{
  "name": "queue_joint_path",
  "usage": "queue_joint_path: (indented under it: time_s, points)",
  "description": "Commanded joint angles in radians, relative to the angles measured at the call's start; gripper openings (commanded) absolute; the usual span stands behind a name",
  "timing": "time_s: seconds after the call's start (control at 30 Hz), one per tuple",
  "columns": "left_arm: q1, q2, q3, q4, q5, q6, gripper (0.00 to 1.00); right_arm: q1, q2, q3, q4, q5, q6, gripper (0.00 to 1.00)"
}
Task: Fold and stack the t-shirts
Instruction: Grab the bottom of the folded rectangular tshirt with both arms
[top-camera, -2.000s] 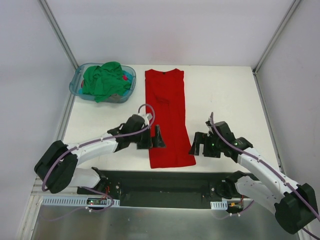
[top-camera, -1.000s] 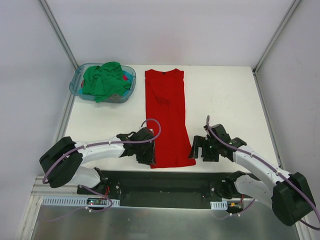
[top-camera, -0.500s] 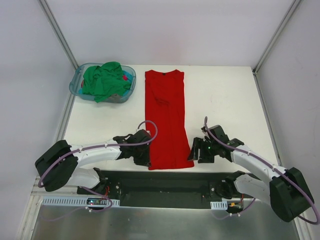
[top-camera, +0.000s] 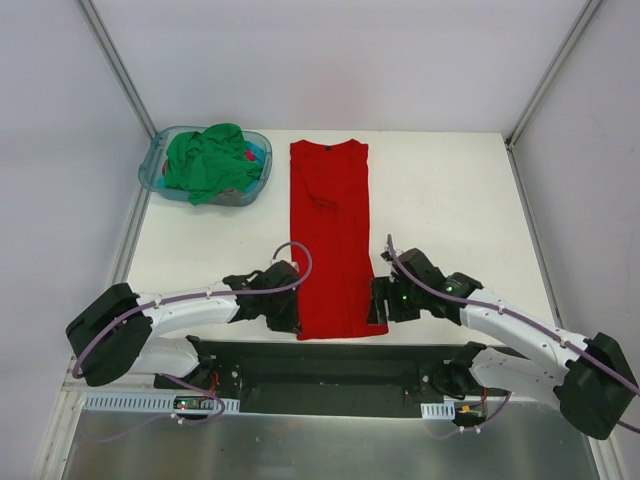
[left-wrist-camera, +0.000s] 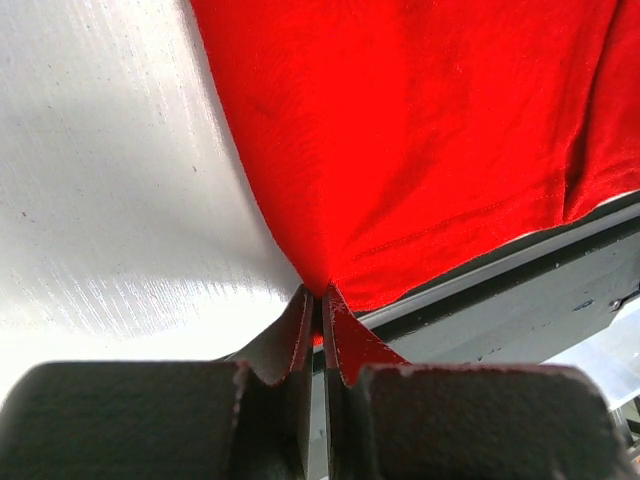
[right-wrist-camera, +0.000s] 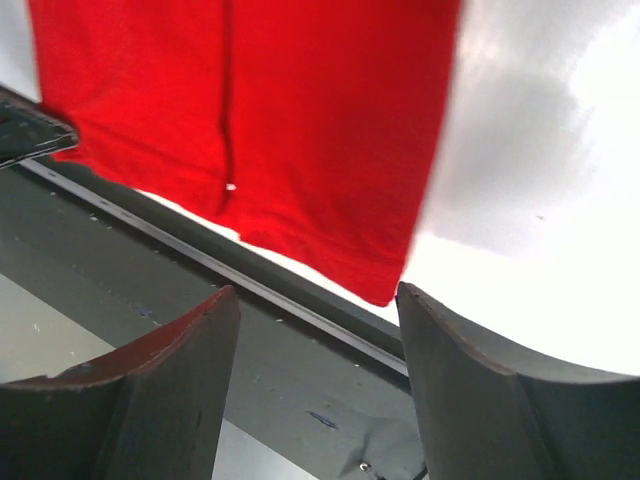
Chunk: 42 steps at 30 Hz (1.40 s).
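Observation:
The red t-shirt (top-camera: 335, 230) lies as a long folded strip down the middle of the white table, collar at the far end. My left gripper (top-camera: 296, 318) is shut on its near-left hem corner; in the left wrist view the red fabric (left-wrist-camera: 420, 130) is pinched between the closed fingertips (left-wrist-camera: 320, 300). My right gripper (top-camera: 378, 305) stands open at the near-right hem corner, and that corner of the shirt (right-wrist-camera: 300, 120) lies just ahead of the gap between the fingers (right-wrist-camera: 315, 290). The green t-shirt (top-camera: 205, 160) sits crumpled in the basket.
A translucent blue-teal basket (top-camera: 150, 175) stands at the far left of the table. The table's near edge and a dark rail (top-camera: 320, 365) run right under the shirt's hem. Frame posts rise at the back corners.
The left gripper has closed on the red shirt's near-left hem corner. The right arm has slid left up to the near-right corner, its jaws narrowing somewhat.

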Motion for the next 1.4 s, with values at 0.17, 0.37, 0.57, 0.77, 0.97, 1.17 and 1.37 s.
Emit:
queue_joint_path:
  time_s: [0.17, 0.37, 0.57, 0.77, 0.97, 1.17, 1.37]
  points:
    - [-0.013, -0.051, -0.078, 0.051, 0.011, -0.014, 0.00, 0.257, 0.236, 0.193, 0.019, 0.113, -0.006, 0.54]
    - [-0.013, -0.072, -0.112, 0.078, 0.012, -0.031, 0.00, 0.318, 0.411, 0.306, -0.036, 0.192, -0.017, 0.44]
    - [-0.013, -0.094, -0.133, 0.094, 0.009, -0.036, 0.00, 0.330, 0.493, 0.348, -0.050, 0.245, -0.014, 0.35]
    - [-0.015, -0.088, -0.142, 0.101, 0.012, -0.045, 0.00, 0.341, 0.537, 0.365, -0.064, 0.241, -0.020, 0.32]
    - [-0.013, -0.088, -0.141, 0.109, 0.004, -0.048, 0.00, 0.360, 0.559, 0.362, -0.073, 0.258, -0.009, 0.31]
    - [-0.013, -0.088, -0.145, 0.114, 0.006, -0.048, 0.00, 0.369, 0.568, 0.371, -0.094, 0.294, 0.002, 0.19]
    - [-0.015, -0.094, -0.147, 0.114, 0.006, -0.048, 0.00, 0.370, 0.554, 0.375, -0.102, 0.319, 0.020, 0.05]
